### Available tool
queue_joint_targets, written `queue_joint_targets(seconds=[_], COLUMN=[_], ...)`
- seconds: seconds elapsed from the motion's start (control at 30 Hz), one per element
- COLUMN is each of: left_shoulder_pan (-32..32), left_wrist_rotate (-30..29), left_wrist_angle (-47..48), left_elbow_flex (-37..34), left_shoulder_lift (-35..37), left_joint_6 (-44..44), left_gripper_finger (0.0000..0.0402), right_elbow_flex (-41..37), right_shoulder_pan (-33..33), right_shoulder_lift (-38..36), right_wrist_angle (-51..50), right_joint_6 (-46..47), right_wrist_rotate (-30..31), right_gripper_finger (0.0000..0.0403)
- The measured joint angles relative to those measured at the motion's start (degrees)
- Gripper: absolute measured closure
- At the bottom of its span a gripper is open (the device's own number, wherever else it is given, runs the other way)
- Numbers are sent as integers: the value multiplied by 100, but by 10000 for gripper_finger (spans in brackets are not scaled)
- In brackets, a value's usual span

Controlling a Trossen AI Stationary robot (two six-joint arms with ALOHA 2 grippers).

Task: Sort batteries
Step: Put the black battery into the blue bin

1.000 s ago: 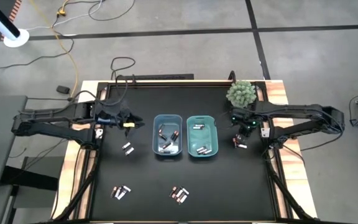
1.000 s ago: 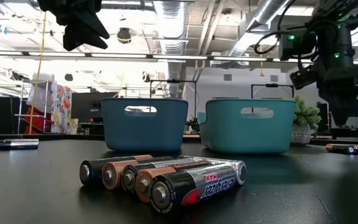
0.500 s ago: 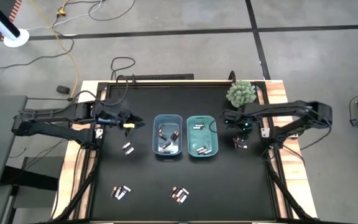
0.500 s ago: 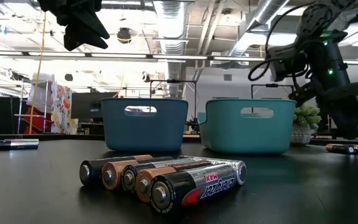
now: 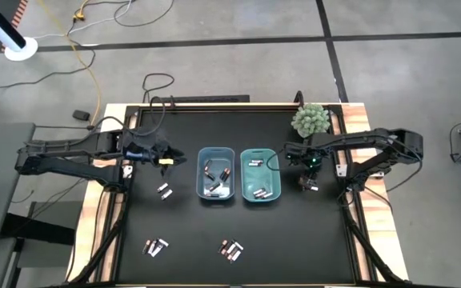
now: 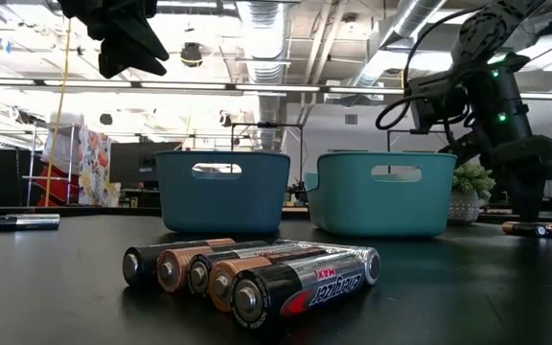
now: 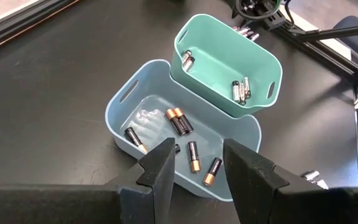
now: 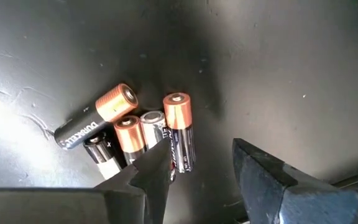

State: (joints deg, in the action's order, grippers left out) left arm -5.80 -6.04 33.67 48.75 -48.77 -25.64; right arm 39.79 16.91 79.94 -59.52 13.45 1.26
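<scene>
A cluster of batteries (image 8: 132,127) with copper ends lies on the black table right of the teal bin (image 5: 261,192). My right gripper (image 8: 197,155) points down over this cluster, open, with one finger (image 8: 157,168) at the cluster's edge; the low view shows the right gripper (image 6: 530,206) close above the table. Both the blue bin (image 7: 120,115) and the teal bin (image 7: 272,68) hold several batteries. My left gripper (image 7: 194,152) hangs open and high, left of the blue bin, with nothing between its fingers. My right gripper comes at the battery cluster from above, pointing down. One finger (image 8: 157,168) overlaps the nearest copper-capped battery (image 8: 179,134) in the wrist view; I cannot tell whether it touches it. The batteries lie flat on the table.
More batteries lie loose on the table: a pair (image 5: 164,190) left of the blue bin and two groups near the front edge (image 5: 155,246) (image 5: 230,250). A potted plant (image 5: 310,119) stands at the back right, close behind my right arm.
My right gripper has come down toward the battery cluster and shifted slightly toward the teal bin, tipping from straight down to a slant. The batteries have stayed where they lay.
</scene>
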Motion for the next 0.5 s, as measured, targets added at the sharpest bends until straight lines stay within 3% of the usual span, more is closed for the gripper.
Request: queue_joint_targets(seconds=[0.5], left_shoulder_pan=[0], left_wrist_rotate=[0], left_wrist_angle=[27], left_elbow_flex=[0], left_shoulder_lift=[0], left_joint_6=[-97], left_gripper_finger=[272], right_elbow_flex=[0], right_shoulder_pan=[13], right_shoulder_lift=[0], right_wrist_angle=[252], right_joint_6=[212], right_wrist_rotate=[2], right_gripper_finger=[217])
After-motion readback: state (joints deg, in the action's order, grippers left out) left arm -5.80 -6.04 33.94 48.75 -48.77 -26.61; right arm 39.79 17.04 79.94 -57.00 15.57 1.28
